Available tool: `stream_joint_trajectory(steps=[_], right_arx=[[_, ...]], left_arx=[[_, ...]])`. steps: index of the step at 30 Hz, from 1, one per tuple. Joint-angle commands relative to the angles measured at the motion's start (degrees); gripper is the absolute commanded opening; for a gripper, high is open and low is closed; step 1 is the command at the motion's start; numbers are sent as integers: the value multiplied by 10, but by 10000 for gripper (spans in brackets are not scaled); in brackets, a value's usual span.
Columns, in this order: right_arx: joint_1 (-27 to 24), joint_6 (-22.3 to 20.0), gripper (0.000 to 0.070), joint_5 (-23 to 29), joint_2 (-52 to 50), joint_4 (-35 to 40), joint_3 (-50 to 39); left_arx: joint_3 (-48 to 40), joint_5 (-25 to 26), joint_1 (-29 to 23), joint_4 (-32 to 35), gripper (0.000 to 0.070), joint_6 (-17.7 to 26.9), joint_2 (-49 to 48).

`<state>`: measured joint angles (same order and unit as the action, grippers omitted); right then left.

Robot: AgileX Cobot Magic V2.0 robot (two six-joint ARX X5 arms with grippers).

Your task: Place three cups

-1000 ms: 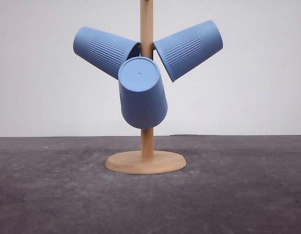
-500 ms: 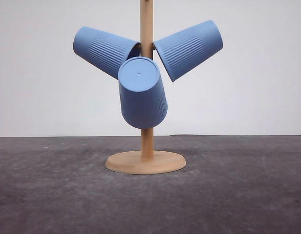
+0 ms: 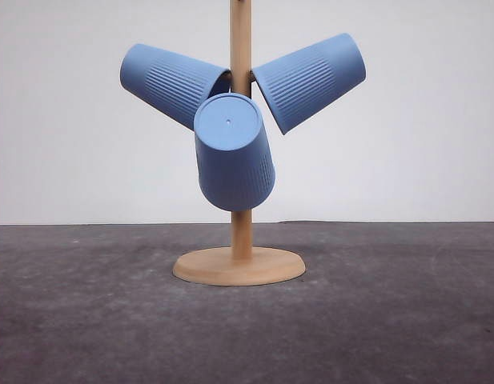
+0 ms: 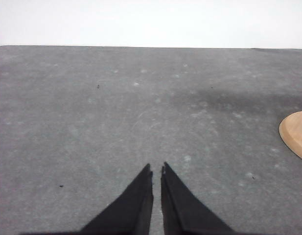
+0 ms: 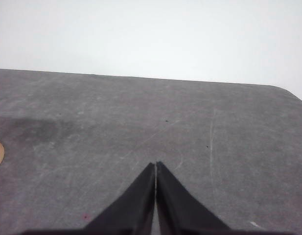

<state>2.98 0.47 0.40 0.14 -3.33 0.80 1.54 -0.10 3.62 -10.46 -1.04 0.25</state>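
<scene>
Left wrist view has the left end effector [image 4: 156, 171] low over the bench [image 4: 92, 122], its two black fingers drawn together to a narrow slit at the tips and holding nothing, pointed along the grey surface with the edge of the wooden base [image 4: 296, 134] off to one side. Right wrist view gives the right end effector [image 5: 155, 166] in the same flat pose, fingers pressed tip to tip with nothing between them, bare grey bench ahead and a sliver of the same base at the picture's edge. Front view, looking out from the arms, shows one wooden stand: a round base on the bench and one upright post [image 3: 241, 48] rising from its middle. Three cups hang on that stand, all light blue and ribbed, all tilted with their flat bottoms outward. One left cup [image 3: 170, 82] leans up and away to the left, one right cup [image 3: 311, 78] leans up and away to the right, and one front cup [image 3: 232, 152] hangs lower, its bottom turned toward the camera, covering part of the post. The three mouths meet near the post
</scene>
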Motion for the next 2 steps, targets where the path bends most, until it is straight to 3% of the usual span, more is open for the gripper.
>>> stream_joint_trajectory(steps=[1, 2], right_arx=[[2, 8, 0, 0, 1, 8, -1], [2, 8, 0, 0, 1, 8, -1]], left_arx=[[-8, 0, 0, -3, 24, 3, -1], [-8, 0, 0, -3, 24, 3, -1]])
